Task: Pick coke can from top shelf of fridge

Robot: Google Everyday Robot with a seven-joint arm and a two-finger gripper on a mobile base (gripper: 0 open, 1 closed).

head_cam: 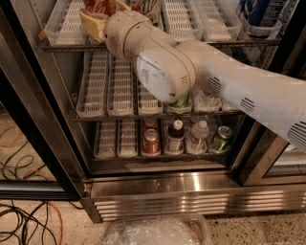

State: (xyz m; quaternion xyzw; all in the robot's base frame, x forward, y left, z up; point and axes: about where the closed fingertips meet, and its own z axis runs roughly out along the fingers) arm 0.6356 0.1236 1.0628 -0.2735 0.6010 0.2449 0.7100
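Observation:
The coke can is red with white script and stands near the front of the top shelf, cut off by the upper edge of the camera view. My gripper is inside the fridge on that shelf, right at the can, with tan parts on the can's left and right sides. The thick white arm runs from the right across the open doorway and hides the middle of the shelves behind it.
A white-and-green can stands just right of the coke can. The bottom rack holds a small red can, a dark bottle, a clear bottle and a green can. Cables lie on the floor at left.

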